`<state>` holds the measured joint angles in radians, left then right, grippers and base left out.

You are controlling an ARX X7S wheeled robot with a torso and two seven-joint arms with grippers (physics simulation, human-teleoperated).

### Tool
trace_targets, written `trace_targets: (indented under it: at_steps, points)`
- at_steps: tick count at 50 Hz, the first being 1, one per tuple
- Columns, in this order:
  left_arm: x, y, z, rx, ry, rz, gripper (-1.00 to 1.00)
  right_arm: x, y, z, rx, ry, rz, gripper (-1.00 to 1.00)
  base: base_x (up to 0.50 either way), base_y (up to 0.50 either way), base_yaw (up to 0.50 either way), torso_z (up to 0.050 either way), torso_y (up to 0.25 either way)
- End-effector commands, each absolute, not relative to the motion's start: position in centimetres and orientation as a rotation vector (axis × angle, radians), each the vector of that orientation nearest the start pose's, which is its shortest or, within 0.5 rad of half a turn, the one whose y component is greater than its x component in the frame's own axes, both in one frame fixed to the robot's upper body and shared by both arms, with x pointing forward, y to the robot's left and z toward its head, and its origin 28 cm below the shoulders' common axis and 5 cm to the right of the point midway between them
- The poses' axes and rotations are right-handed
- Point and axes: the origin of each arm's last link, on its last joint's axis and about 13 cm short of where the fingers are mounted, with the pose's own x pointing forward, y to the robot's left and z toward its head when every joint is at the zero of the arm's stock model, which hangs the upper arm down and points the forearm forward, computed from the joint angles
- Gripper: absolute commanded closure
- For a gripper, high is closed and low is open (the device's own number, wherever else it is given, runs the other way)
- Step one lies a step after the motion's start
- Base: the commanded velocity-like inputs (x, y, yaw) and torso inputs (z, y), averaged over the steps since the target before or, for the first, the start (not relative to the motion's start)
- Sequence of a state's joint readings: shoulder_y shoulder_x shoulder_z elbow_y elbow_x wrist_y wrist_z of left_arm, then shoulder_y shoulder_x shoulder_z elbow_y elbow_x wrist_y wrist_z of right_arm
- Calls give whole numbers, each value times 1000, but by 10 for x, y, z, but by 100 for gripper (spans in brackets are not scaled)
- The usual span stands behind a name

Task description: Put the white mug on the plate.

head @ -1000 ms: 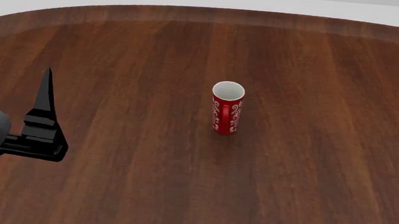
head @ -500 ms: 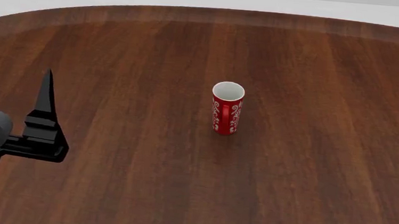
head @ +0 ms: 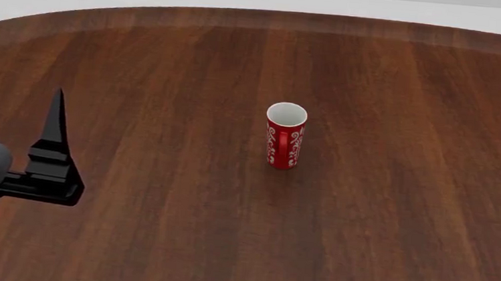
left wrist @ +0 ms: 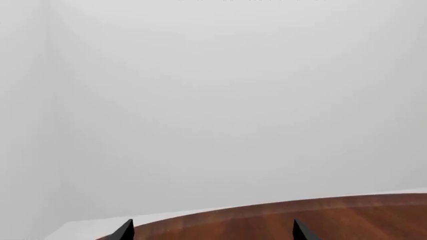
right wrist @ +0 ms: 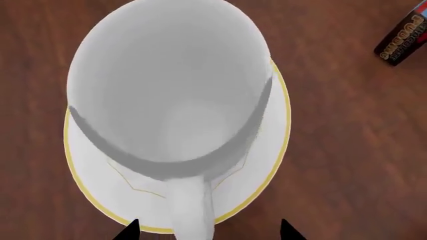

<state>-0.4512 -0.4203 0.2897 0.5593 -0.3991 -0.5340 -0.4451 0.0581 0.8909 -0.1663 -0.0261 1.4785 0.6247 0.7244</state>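
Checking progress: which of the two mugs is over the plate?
The white mug, plain and wide, seen over the gold-rimmed plate. The red mug stands alone mid-table.

A: Illumination is recorded as even and bright in all views; no distinct light source is identified. The render is sharp throughout, no blur noted.

B: A soft shadow is noted inside the white mug (right wrist: 167, 85), on its inner wall. Faint sheen is observed on the table (head: 195, 55). No glare, no edge distortion recorded.
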Motion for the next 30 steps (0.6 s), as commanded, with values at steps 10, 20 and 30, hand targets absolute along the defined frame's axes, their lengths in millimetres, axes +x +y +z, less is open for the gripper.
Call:
trace_targets:
  at_steps: [10, 20, 30]
  points:
    - [244, 212, 184, 91, -354, -12, -100, 171, -229, 105, 231, 710, -392, -100, 0, 0, 0, 0, 0]
    - [238, 213, 186, 88, -363, -8, -100, 152, -215, 147, 179, 552, -350, -100, 0, 0, 0, 0, 0]
    - [232, 214, 189, 88, -373, -8, -100, 128, -203, 179, 136, 438, -328, -100, 0, 0, 0, 0, 0]
